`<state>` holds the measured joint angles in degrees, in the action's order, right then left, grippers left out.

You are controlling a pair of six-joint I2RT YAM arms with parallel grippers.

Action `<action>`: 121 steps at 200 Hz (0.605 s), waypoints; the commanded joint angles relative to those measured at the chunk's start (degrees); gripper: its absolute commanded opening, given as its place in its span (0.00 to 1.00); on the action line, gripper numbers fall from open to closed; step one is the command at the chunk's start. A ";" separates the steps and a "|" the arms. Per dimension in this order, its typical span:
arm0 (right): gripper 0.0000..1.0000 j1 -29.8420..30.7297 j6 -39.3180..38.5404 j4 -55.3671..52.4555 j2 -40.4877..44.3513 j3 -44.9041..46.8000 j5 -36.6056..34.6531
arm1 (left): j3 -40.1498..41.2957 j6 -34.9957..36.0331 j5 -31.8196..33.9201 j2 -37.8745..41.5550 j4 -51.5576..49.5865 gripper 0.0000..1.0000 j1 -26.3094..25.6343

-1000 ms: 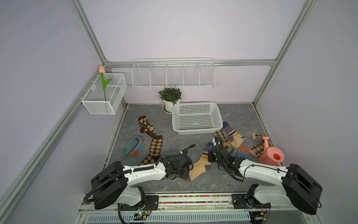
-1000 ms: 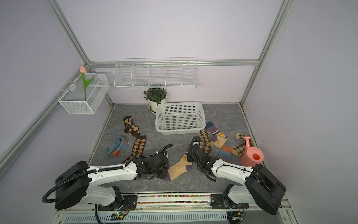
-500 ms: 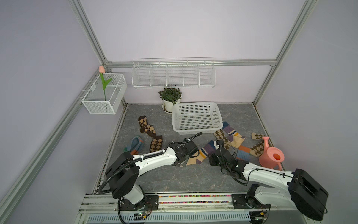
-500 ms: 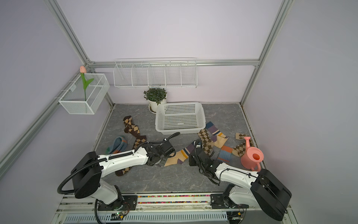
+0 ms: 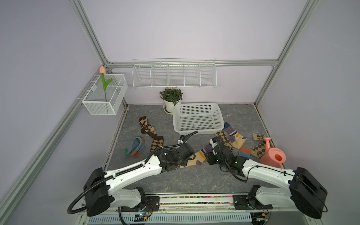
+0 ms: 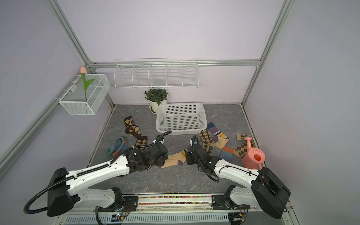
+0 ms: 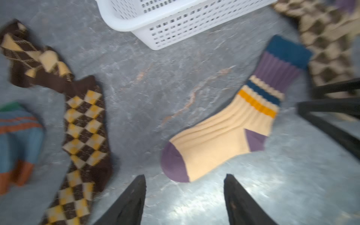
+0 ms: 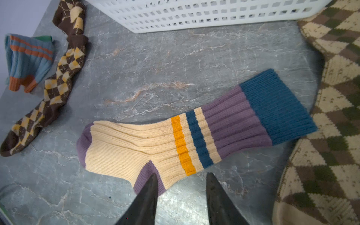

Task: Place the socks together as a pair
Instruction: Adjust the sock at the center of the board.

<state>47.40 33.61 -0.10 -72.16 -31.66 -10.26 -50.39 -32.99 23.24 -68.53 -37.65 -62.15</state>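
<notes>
Cream sock [image 8: 155, 144] with purple toe lies flat on the grey table [image 8: 175, 68] between the two arms. We note the left gripper [image 7: 185, 176] spread and empty, toe just ahead of its tips, and the right gripper [image 8: 182, 174] spread too, one finger [image 8: 148, 194] overlapping the purple heel, contact unclear. In both top views the wrists cover the sock's ends, the left wrist view is blurred, and a second cream sock [image 5: 236, 139] lies near the white basket [image 5: 194, 129].
</notes>
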 commanded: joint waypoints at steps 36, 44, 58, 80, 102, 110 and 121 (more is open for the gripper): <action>0.45 2.12 -6.00 -7.72 -9.68 -9.67 5.07 | 19.93 -13.31 -8.00 8.74 20.53 0.65 0.17; 0.45 2.73 -5.84 -7.72 -10.78 -10.29 5.49 | 20.15 -13.63 -7.22 8.53 20.70 0.65 0.26; 0.45 3.98 -5.50 -7.75 -12.56 -11.28 5.73 | 20.31 -13.67 -7.00 8.24 20.67 0.65 1.31; 0.44 6.02 -5.12 -8.53 -15.51 -13.06 6.61 | 20.88 -13.46 -8.06 9.17 22.54 0.65 2.73; 0.44 7.89 -4.93 -9.56 -17.57 -14.31 5.82 | 21.48 -13.32 -10.36 9.27 26.85 0.65 3.00; 0.44 8.13 -4.89 -9.28 -17.80 -14.26 5.46 | 21.49 -13.64 -11.35 8.36 27.95 0.65 2.96; 0.43 8.18 -4.70 -9.04 -17.82 -14.13 5.20 | 21.30 -14.04 -12.39 6.52 29.00 0.65 3.09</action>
<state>55.05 29.06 -7.77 -89.52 -45.06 -4.84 -29.61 -44.82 13.56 -59.94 -13.89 -59.46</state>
